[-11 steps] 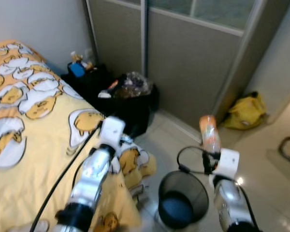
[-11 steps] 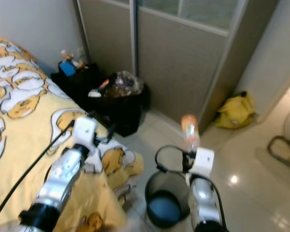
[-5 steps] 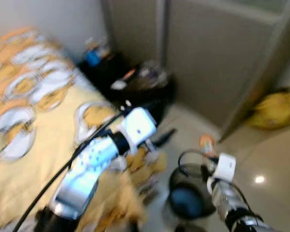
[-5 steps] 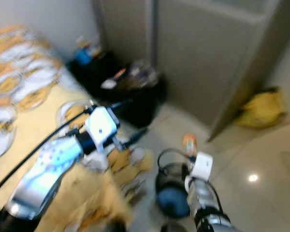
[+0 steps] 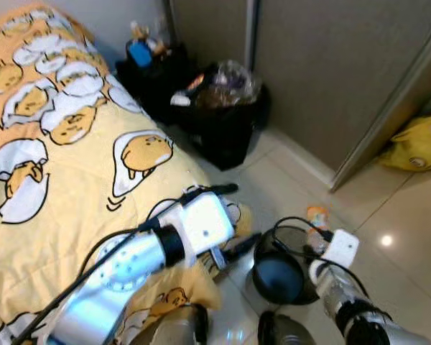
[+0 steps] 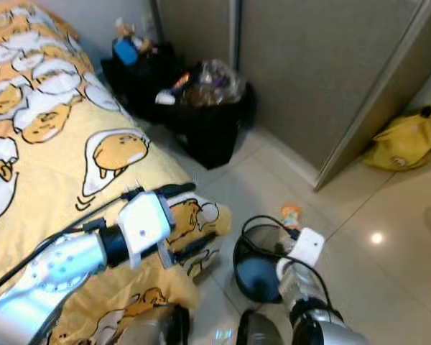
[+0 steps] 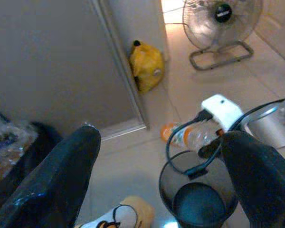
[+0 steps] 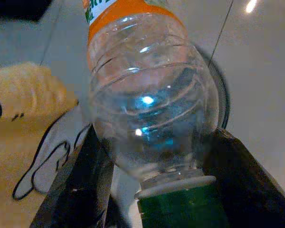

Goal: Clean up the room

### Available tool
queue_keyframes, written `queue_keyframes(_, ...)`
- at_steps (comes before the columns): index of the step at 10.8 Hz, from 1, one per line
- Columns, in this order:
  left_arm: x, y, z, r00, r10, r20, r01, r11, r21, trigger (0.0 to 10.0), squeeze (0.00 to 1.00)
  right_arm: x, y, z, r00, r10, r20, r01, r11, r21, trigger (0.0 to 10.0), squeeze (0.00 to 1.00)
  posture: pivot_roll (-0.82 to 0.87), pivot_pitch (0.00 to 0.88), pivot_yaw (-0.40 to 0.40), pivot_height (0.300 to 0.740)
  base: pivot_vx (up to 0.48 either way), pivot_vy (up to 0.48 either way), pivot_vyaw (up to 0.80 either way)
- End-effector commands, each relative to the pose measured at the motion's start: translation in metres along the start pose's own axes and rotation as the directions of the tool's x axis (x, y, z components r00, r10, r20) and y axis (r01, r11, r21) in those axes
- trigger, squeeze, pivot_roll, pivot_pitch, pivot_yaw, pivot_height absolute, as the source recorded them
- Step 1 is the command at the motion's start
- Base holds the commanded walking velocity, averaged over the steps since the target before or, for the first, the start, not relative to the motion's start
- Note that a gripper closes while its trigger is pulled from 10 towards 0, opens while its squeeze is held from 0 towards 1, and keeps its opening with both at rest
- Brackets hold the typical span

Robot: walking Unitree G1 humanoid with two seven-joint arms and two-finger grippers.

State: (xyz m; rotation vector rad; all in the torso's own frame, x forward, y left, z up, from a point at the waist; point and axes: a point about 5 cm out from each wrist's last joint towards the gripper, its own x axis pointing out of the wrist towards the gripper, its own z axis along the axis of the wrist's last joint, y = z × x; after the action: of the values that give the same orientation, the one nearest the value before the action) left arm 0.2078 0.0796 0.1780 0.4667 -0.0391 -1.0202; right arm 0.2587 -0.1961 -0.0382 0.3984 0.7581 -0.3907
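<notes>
The right gripper [image 8: 152, 175] fingers clamp a clear bottle [image 8: 149, 102] with an orange, unreadable label above the black bin [image 5: 276, 277]; the left gripper [image 7: 156, 175] fingers are spread apart.

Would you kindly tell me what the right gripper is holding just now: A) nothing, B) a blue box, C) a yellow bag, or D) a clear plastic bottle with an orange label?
D: the right wrist view shows the bottle clamped between the right gripper's black fingers, above the bin.
</notes>
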Motion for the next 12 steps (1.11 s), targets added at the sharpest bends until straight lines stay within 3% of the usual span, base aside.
queue_keyframes(1, 0.0, 0.0, -0.001, 1.0, 0.011, -0.024, -0.011, 1.0, 0.007, 10.0, 0.0, 0.0, 0.001, -0.006, 0.999, -0.007, -0.048, 0.008, 1.0, 0.023, 10.0, 1.0, 0.24, 0.256, 0.069, 0.74, 0.0, 0.0, 0.0)
queue_keyframes(4, 0.003, 0.002, -0.004, 0.998, 0.019, -0.062, -0.017, 0.999, 0.031, 10.0, 0.0, -0.001, 0.008, -0.013, 0.992, 0.021, -0.122, -0.011, 0.997, 0.079, 10.0, 1.0, 0.24, 0.237, 0.045, 0.74, 0.0, 0.0, 0.0)
queue_keyframes(6, 0.008, 0.006, -0.011, 0.996, 0.047, -0.079, -0.045, 0.998, 0.033, 10.0, 0.0, 0.0, 0.003, -0.007, 0.996, 0.016, -0.09, -0.015, 1.0, 0.01, 10.0, 1.0, 0.24, 0.184, 0.018, 0.74, 0.0, 0.0, 0.0)
queue_keyframes(7, 0.011, 0.012, -0.022, 0.989, 0.117, -0.09, -0.12, 0.992, -0.037, 10.0, 0.0, 0.001, 0.007, 0.007, 0.999, 0.049, -0.008, -0.049, 0.992, -0.113, 10.0, 0.76, 0.22, 0.118, -0.007, 0.74, 0.0, 0.0, 0.0)
queue_keyframes(8, 0.014, 0.023, -0.04, 0.961, 0.252, -0.117, -0.267, 0.953, -0.144, 10.0, 0.0, 0.0, 0.016, 0.023, 0.99, 0.107, 0.094, -0.08, 0.962, -0.26, 10.0, 0.0, 0.19, 0.037, -0.029, 0.74, 0.0, 0.0, 0.0)
queue_keyframes(9, 0.014, 0.034, -0.057, 0.911, 0.389, -0.138, -0.411, 0.885, -0.22, 10.0, 0.0, -0.004, 0.028, 0.038, 0.96, 0.182, 0.214, -0.112, 0.947, -0.301, 10.0, 0.0, 0.17, 0.0, -0.047, 0.74, 0.0, 0.0, 0.0)
queue_keyframes(10, 0.017, 0.042, -0.067, 0.874, 0.47, -0.126, -0.486, 0.83, -0.272, 10.0, 0.0, -0.009, 0.036, 0.051, 0.92, 0.244, 0.305, -0.142, 0.936, -0.321, 10.0, 0.0, 0.16, 0.0, -0.053, 0.74, 0.0, 0.0, 0.0)
queue_keyframes(11, 0.014, 0.05, -0.072, 0.814, 0.569, -0.115, -0.575, 0.76, -0.304, 10.0, 0.0, -0.025, 0.048, 0.065, 0.808, 0.384, 0.447, -0.234, 0.905, -0.355, 10.0, 0.0, 0.15, 0.0, -0.073, 0.74, -0.375, 0.304, 0.0)
queue_keyframes(12, 0.012, 0.051, -0.081, 0.782, 0.609, -0.134, -0.618, 0.728, -0.295, 10.0, 0.0, -0.037, 0.054, 0.074, 0.74, 0.448, 0.501, -0.25, 0.875, -0.414, 10.0, 0.0, 0.15, 0.0, -0.09, 0.74, -0.405, 0.259, 0.0)
